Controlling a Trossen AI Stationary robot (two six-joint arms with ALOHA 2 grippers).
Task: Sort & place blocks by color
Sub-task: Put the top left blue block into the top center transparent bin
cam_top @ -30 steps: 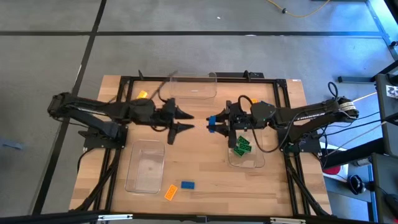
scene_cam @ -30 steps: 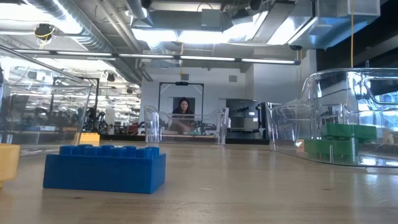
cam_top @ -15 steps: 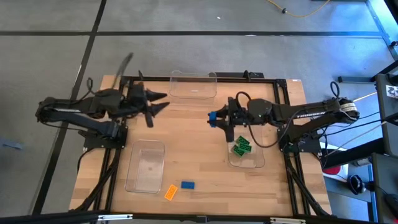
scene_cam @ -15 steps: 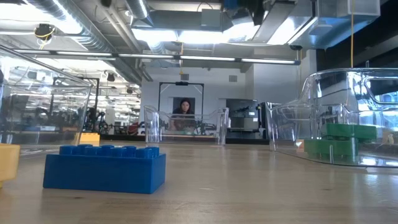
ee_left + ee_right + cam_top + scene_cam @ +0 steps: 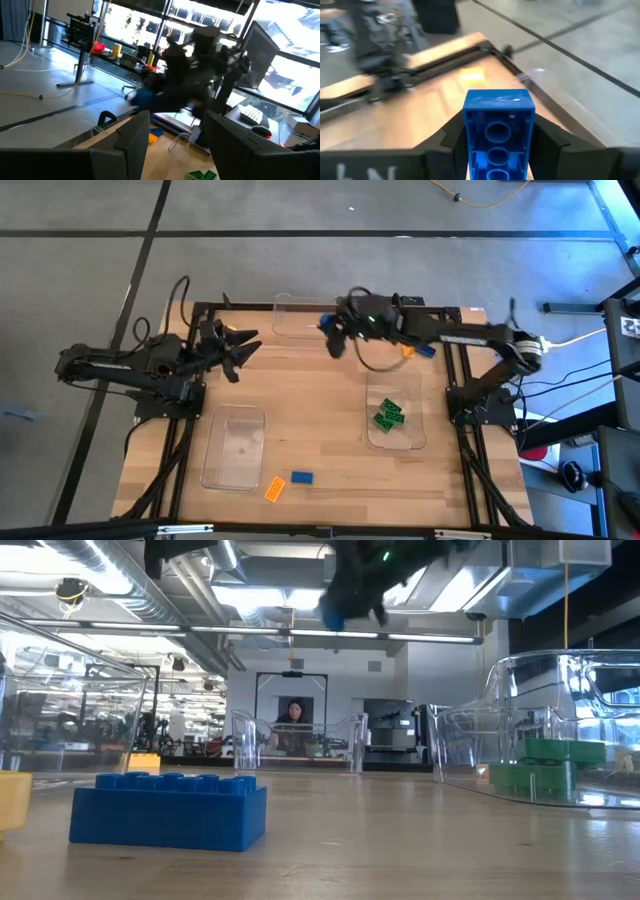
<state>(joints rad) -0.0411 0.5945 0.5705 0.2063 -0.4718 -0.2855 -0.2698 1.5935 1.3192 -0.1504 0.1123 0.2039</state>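
Observation:
My right gripper [image 5: 332,332] hangs above the table by the near rim of the far clear tray [image 5: 310,315], shut on a blue block [image 5: 499,130]. The low view shows it high up [image 5: 342,602]. My left gripper [image 5: 240,352] is open, over the table's far left part, touching nothing. Several green blocks [image 5: 388,415] lie in the right tray [image 5: 412,442]. An orange block [image 5: 274,489] and a blue block [image 5: 301,477] rest flat on the table near its near edge. Another orange block [image 5: 471,75] lies on the wood ahead of my right gripper. My right gripper pinches the blue block by its two long sides [image 5: 470,135], one dark finger [image 5: 451,136] on each side. The block's hollow underside faces the wrist camera. The fingers point toward the table's left. The block is lifted clear of table and trays.
An empty clear tray [image 5: 233,445] sits at the near left. A small blue piece [image 5: 425,350] and an orange one [image 5: 407,350] show under my right arm. A black frame [image 5: 200,310] runs along the table's edges. A person sits in the room beyond [image 5: 294,712].
My right gripper has carried the blue block from the table's middle down and toward the far edge and left, to the far tray. My left gripper has drawn back from the middle toward the left and far edge, staying open.

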